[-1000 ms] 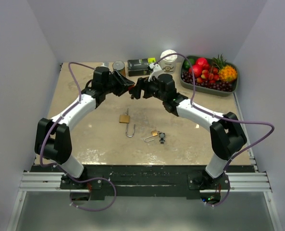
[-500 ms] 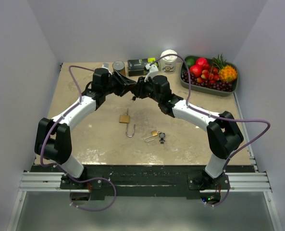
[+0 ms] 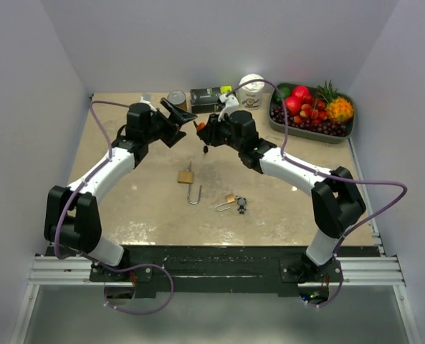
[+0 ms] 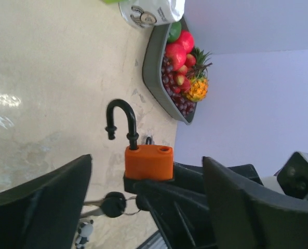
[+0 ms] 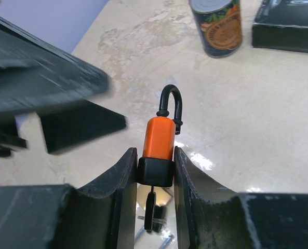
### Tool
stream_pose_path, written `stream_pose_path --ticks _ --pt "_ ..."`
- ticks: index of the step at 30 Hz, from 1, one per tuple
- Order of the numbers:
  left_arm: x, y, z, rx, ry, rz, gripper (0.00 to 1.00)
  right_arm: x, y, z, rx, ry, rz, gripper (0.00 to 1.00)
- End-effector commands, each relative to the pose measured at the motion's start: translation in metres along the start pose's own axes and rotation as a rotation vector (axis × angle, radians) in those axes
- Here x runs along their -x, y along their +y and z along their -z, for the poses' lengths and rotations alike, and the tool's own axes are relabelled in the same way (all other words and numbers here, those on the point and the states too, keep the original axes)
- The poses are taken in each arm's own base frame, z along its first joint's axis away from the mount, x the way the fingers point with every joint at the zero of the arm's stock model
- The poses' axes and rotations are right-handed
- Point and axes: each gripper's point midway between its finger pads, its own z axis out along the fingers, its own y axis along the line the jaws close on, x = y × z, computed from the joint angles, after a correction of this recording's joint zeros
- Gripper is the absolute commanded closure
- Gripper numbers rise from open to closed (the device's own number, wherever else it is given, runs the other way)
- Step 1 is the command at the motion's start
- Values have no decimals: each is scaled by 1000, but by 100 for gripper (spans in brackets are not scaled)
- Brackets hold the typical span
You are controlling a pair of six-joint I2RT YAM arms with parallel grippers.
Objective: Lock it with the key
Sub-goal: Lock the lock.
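An orange padlock [image 3: 200, 127] with a black base hangs above the table's far middle, and my right gripper [image 3: 206, 130] is shut on that base. In the right wrist view the padlock [image 5: 159, 137] stands up between the fingers [image 5: 123, 179], its black shackle [image 5: 170, 104] sprung open. A black-headed key [image 5: 150, 210] hangs from the base. My left gripper [image 3: 178, 115] is open just left of the lock and does not touch it. The left wrist view has the padlock [image 4: 148, 162] and its keys [image 4: 112, 205] between my spread left fingers [image 4: 44, 202].
A brass padlock [image 3: 186, 175] with an open shackle lies mid-table. A small padlock with keys [image 3: 231, 201] lies to its right. Along the back stand a can [image 3: 177, 99], a black box [image 3: 208, 99], a white jar [image 3: 251, 88] and a fruit tray [image 3: 345, 132].
My left gripper has opened, let go of the orange padlock and drawn back a little to the left. My right gripper has closed on the padlock and now holds it alone.
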Motion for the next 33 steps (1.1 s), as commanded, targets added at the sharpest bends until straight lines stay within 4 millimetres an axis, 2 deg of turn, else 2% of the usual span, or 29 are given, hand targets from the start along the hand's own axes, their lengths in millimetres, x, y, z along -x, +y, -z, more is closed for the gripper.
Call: stream_pose_path --ticks 1,3,4,5,6,7,8,9,10,11,12,13,14,15,16,19,21,22,23,24,25,26,29,33 --pt "35 -13 29 -54 -91 -59 1 51 4 28 38 -106 -3 100" --pt "40 -4 35 -40 -85 -97 1 58 -2 36 49 -110 -12 100" --pt "49 2 40 -38 -97 -123 1 55 4 39 97 -87 -15 100" --pt "50 -1 44 -61 -78 -173 1 55 3 42 121 -75 -15 100" --pt "56 2 47 -73 -84 -320 1 60 -1 47 149 -69 -17 100" --pt "58 1 52 -110 -61 -432 1 57 8 54 226 -35 -12 100" --pt "64 -3 52 -115 -63 -561 1 59 5 60 257 -24 -7 100" --pt "62 24 52 -26 -3 -730 1 58 7 65 287 -7 5 100" --pt "58 24 54 -48 35 -817 1 48 13 72 352 45 38 100" --pt "52 25 58 -92 75 -909 1 47 11 78 368 63 54 100" --pt "50 27 63 -153 97 -1095 1 46 14 86 395 79 71 100" --pt "34 22 69 -263 147 -1197 1 34 18 95 446 134 88 100" --pt "22 27 77 -299 201 -1255 1 28 20 100 465 157 96 100" --pt "17 27 80 -363 221 -1384 1 28 25 108 494 164 118 100" --pt "2 21 87 -472 260 -1411 1 15 24 114 505 215 122 100" --pt "-31 12 96 -676 341 -1478 1 4 33 131 567 262 122 100" --pt "-57 6 95 -750 376 -1550 2 1 37 139 593 271 126 100" --pt "-66 6 97 -767 377 -1574 3 1 40 142 608 270 128 100" --pt "-69 -2 95 -794 341 -1621 6 -2 40 144 619 277 122 100" --pt "-82 -7 95 -821 343 -1620 7 -3 44 148 641 281 122 100" --pt "-86 -7 98 -823 325 -1621 9 -3 45 150 649 287 118 100" --pt "-85 -18 96 -846 269 -1649 14 -5 46 152 658 291 119 100" --pt "-96 -24 96 -862 265 -1633 26 -9 52 159 696 295 131 100" --pt "-106 -30 95 -878 273 -1612 34 -14 58 168 729 300 156 100"
